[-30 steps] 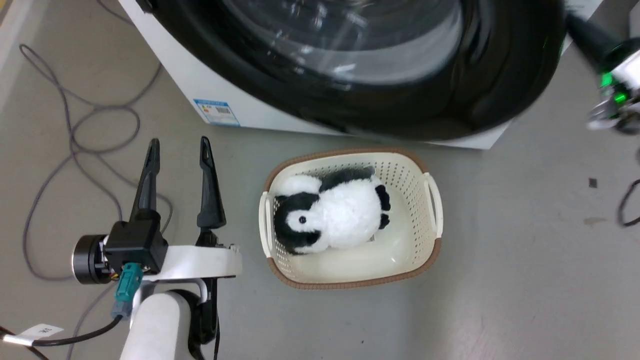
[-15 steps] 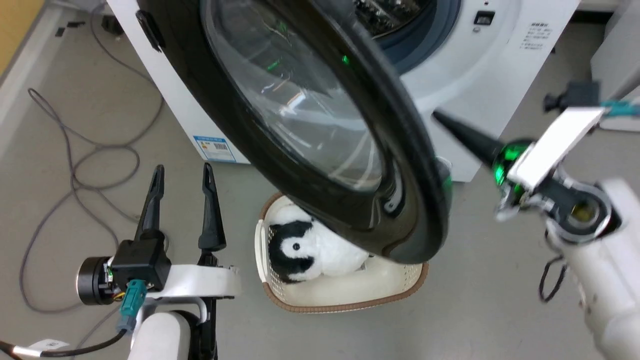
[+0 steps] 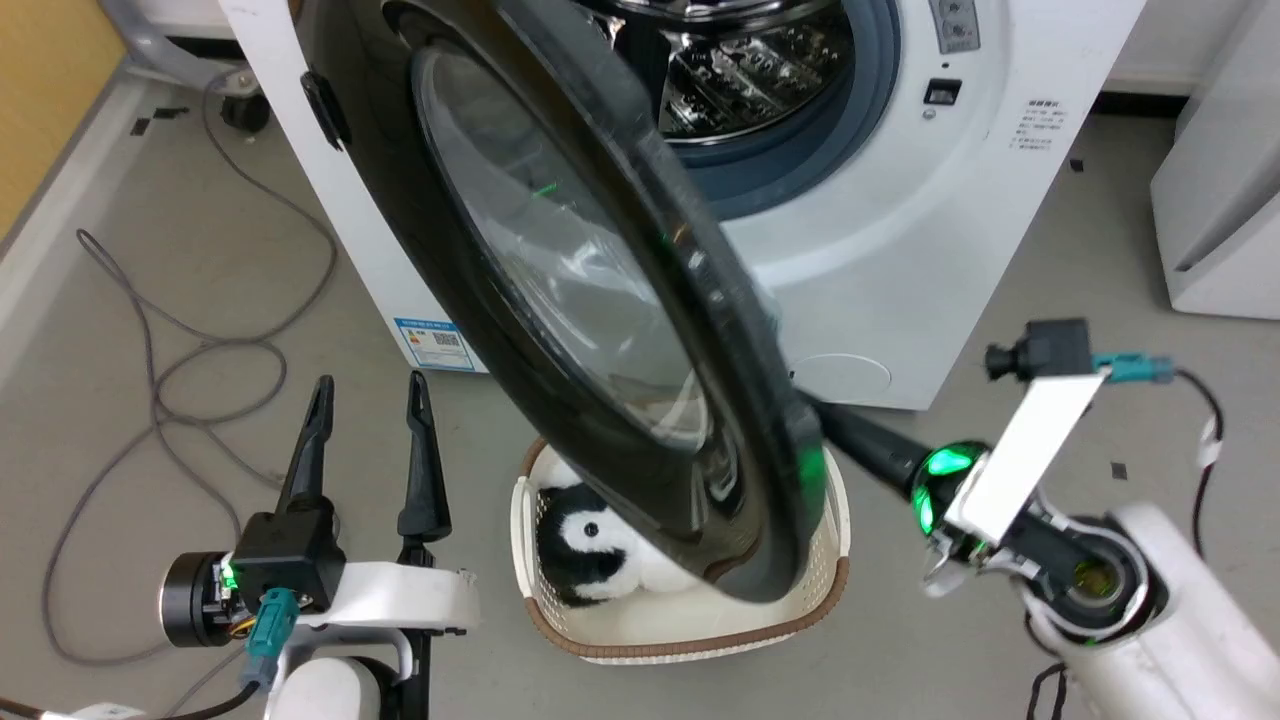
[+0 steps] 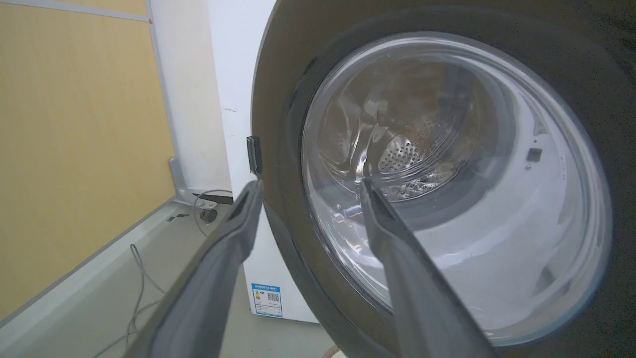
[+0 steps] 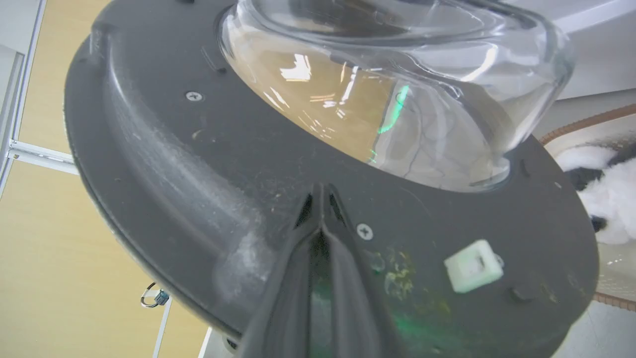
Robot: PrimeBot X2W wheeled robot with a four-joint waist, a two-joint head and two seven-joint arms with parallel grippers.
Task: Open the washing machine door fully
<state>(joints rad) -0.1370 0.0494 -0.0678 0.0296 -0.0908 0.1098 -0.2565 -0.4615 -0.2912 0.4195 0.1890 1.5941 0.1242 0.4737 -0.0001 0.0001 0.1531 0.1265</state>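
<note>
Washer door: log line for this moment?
door: partly open | right gripper: shut, tips against inner face | left gripper: open, empty

No writing is legible. A blue-and-white sticker (image 3: 433, 343) with a square code sits low on the washing machine (image 3: 900, 250). The small printed lines (image 3: 1040, 125) on its front are too tiny to read.

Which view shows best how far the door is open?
The head view: the door stands partly open, with the drum exposed behind it. The left wrist view shows its outer face and glass; the right wrist view shows its inner side, with the shut right hand at it.
</note>
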